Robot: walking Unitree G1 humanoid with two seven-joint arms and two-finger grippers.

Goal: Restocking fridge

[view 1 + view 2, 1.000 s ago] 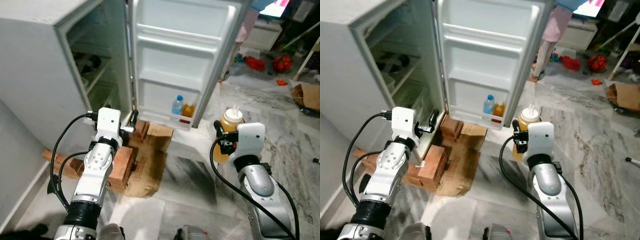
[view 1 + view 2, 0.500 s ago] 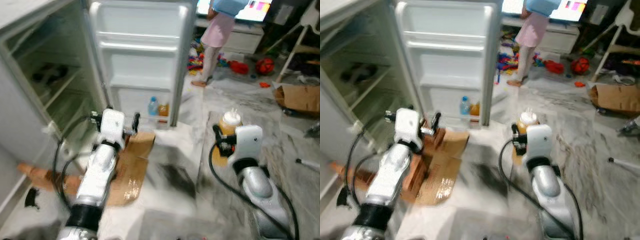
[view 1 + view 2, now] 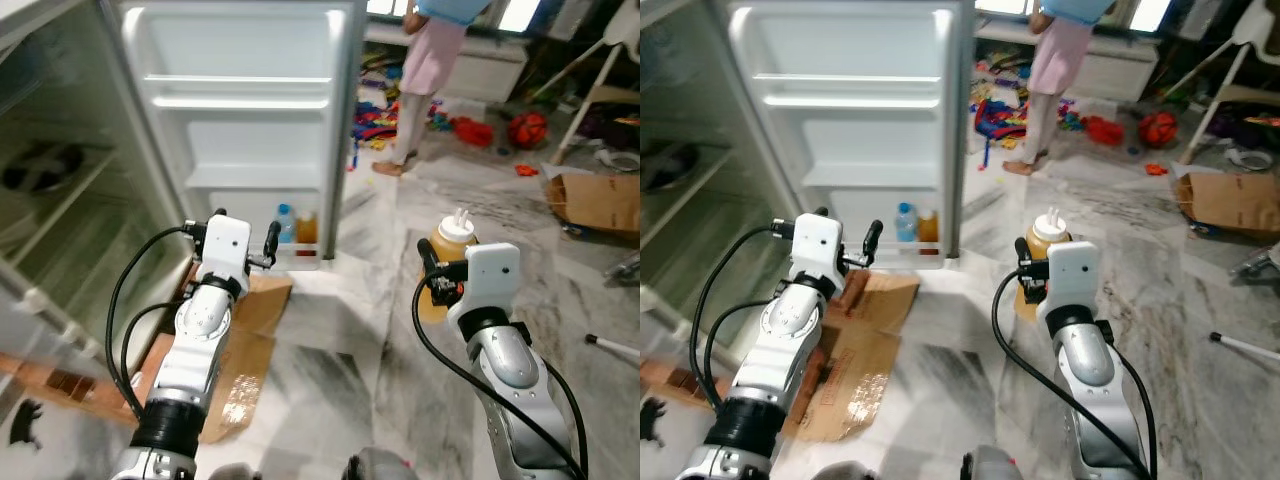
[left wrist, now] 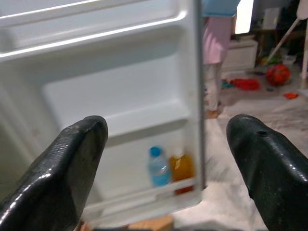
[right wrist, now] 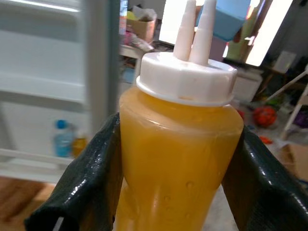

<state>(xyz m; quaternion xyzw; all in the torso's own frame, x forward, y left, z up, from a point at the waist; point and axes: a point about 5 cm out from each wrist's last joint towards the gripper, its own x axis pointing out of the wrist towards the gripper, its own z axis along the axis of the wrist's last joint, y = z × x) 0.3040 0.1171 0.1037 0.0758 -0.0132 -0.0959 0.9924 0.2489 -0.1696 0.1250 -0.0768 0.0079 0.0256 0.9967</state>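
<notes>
Carrying step in hand: right tool (image 3: pixel 432 282) clamped on orange sauce bottle (image 3: pixel 447 262), held right of the fridge door (image 3: pixel 240 110). Left tool (image 4: pixel 168 159) fingers apart, empty. Next, prob.: set bottle in door's bottom rack (image 3: pixel 290 258) beside two bottles (image 4: pixel 168 166); door edge close, upper shelves bare.

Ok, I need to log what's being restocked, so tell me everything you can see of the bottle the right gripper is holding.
The squeeze bottle is translucent plastic, nearly full of a cloudy orange-yellow liquid, with a white screw cap bearing two white nozzles. It stands upright, clamped at its sides between the black fingers of the right gripper, held above the marble floor, right of the open fridge door. No label is visible.
</notes>
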